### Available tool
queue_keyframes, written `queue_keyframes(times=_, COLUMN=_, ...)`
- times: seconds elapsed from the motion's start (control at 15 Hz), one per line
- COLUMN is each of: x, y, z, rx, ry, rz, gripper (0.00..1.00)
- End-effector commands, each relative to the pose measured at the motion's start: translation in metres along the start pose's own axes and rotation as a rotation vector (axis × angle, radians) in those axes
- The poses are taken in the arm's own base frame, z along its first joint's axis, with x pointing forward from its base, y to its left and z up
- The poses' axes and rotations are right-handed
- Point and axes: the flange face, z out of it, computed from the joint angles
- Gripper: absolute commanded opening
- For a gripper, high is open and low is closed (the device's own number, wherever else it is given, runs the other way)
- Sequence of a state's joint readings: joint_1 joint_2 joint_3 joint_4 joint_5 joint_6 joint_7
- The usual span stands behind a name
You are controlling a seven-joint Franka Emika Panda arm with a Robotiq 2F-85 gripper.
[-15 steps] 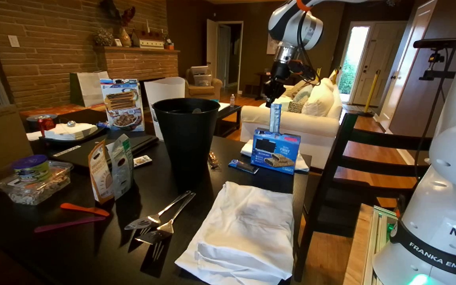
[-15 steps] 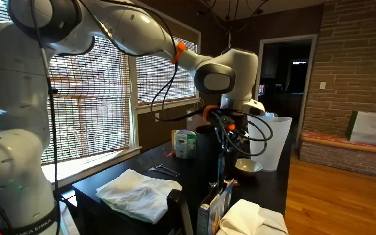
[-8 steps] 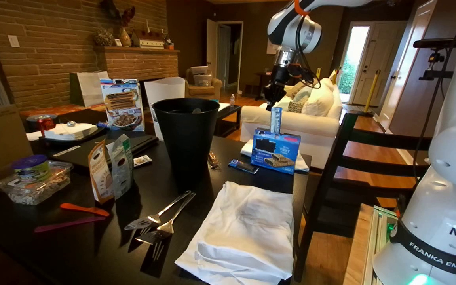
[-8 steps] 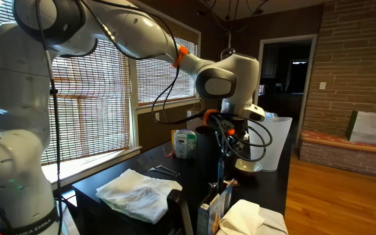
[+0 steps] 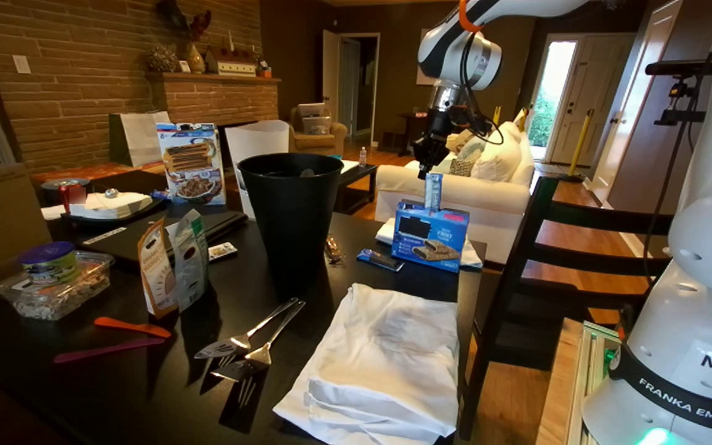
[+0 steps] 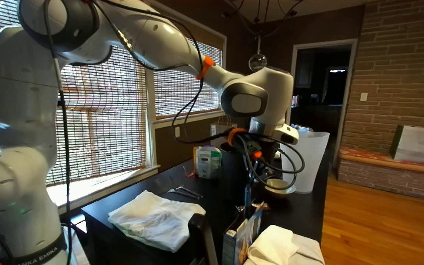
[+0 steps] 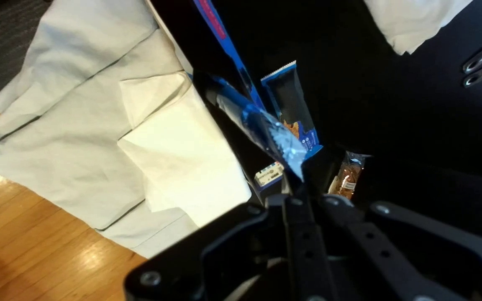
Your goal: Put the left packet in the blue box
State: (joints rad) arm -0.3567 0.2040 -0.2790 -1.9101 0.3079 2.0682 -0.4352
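My gripper (image 5: 425,168) is shut on the light-blue packet (image 5: 433,191) and holds it upright by its top end. The packet also shows in an exterior view (image 6: 247,198) and the wrist view (image 7: 262,125). The bright-blue box (image 5: 427,238) stands on the table straight below, with its top open; it also shows edge-on in an exterior view (image 6: 247,232) and in the wrist view (image 7: 222,37). The packet's lower end is hidden behind the box's front panel and lies over or inside the dark opening. The fingertips (image 7: 301,194) are above the box.
A dark-blue packet (image 5: 381,259) lies on the table beside the box. A brown wrapped snack (image 7: 349,175) is near it. A black bin (image 5: 288,216) stands left of the box. White cloths (image 5: 387,358) lie in front and behind (image 6: 274,246). A chair (image 5: 517,247) is close by.
My gripper has moved down with the packet still held. The packet's lower end has sunk further behind the box's front panel, so less of the packet shows. The box has stayed in place.
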Motion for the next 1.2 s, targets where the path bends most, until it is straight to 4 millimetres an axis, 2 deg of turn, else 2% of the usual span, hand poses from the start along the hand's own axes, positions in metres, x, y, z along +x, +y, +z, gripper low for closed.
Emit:
queue_keyframes(times=0.0, x=-0.004, y=0.007, z=0.004, rx=-0.027, ry=-0.004, rz=0.035, gripper=0.0)
queue_keyframes(times=0.4, x=-0.006, y=0.016, z=0.012, rx=-0.045, ry=-0.017, rz=0.07, gripper=0.0)
queue_keyframes(times=1.13, x=-0.014, y=0.013, z=0.035, rx=-0.062, ry=-0.072, rz=0.071, gripper=0.0)
